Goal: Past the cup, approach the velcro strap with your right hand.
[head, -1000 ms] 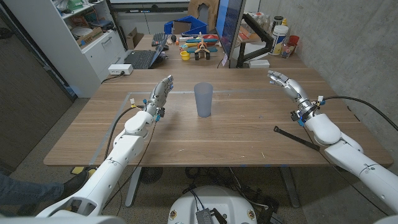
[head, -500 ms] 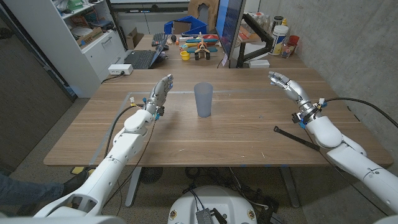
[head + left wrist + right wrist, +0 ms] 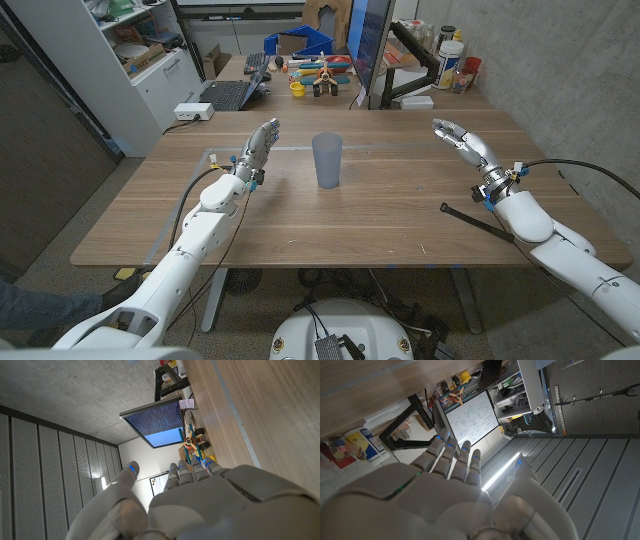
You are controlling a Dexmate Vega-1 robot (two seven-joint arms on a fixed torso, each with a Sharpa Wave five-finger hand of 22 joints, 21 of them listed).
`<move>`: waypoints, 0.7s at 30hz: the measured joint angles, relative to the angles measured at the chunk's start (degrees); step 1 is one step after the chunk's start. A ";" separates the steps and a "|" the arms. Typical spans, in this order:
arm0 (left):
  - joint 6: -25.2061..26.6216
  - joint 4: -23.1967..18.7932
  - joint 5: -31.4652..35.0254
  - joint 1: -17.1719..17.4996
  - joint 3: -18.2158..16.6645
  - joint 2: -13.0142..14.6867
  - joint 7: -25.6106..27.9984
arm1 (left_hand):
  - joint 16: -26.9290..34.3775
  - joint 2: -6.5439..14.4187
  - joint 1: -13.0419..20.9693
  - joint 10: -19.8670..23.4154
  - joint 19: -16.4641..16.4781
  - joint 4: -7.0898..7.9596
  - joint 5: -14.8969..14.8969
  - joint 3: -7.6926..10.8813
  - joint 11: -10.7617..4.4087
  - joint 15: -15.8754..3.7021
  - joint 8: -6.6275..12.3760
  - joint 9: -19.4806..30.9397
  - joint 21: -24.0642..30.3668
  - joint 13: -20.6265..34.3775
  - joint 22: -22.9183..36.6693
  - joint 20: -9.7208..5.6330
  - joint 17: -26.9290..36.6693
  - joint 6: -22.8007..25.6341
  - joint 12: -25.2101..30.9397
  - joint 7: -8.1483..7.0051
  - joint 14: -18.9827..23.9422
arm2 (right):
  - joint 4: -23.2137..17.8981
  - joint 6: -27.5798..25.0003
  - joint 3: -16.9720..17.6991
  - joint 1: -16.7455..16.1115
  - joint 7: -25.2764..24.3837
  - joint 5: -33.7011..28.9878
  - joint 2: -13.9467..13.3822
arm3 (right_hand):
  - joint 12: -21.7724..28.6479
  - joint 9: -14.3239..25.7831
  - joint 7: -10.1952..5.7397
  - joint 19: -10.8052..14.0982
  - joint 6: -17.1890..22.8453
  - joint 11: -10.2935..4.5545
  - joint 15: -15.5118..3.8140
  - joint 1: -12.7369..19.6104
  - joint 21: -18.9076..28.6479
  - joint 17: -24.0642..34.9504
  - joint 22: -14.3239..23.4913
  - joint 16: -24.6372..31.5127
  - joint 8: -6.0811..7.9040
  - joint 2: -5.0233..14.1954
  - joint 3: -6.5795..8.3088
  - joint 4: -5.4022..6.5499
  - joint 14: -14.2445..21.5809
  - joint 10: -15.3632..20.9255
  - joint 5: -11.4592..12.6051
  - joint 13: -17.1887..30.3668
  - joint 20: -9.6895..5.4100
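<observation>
A translucent grey-blue cup [image 3: 327, 160] stands upright at the table's middle. The black velcro strap [image 3: 478, 222] lies flat near the right front edge, beside my right forearm. My right hand [image 3: 458, 139] is raised over the far right of the table, well beyond the strap and to the right of the cup, fingers partly bent and holding nothing. The right wrist view shows this hand [image 3: 445, 495] with its fingers partly bent. My left hand [image 3: 260, 148] hovers left of the cup, fingers extended and empty; the left wrist view shows this hand [image 3: 200, 505] the same way.
The wooden table [image 3: 380, 215] has a taped outline around its middle. Behind its far edge stand a monitor [image 3: 372, 50], a laptop [image 3: 230, 92], toys and bottles [image 3: 452, 60]. A concrete wall runs along the right side.
My right hand has drifted slightly to the right and a little nearer to me. The left hand, cup and strap have stayed put.
</observation>
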 measured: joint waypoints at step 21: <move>0.74 -0.42 0.16 0.66 -0.05 0.20 -0.09 | 0.00 0.00 0.00 0.00 0.00 0.00 0.00 0.00 0.00 0.29 0.00 0.00 -0.22 0.00 0.00 0.00 0.00 0.32 0.00 0.32 -0.29 | -3.27 -2.53 1.97 -3.20 -3.12 -5.99 -2.11 | 0.00 0.00 -1.04 -0.02 0.42 -1.03 0.00 0.00 -1.00 0.00 0.00 -0.49 0.00 0.00 -0.16 -0.18 -0.01 -0.01 0.63 0.00 0.00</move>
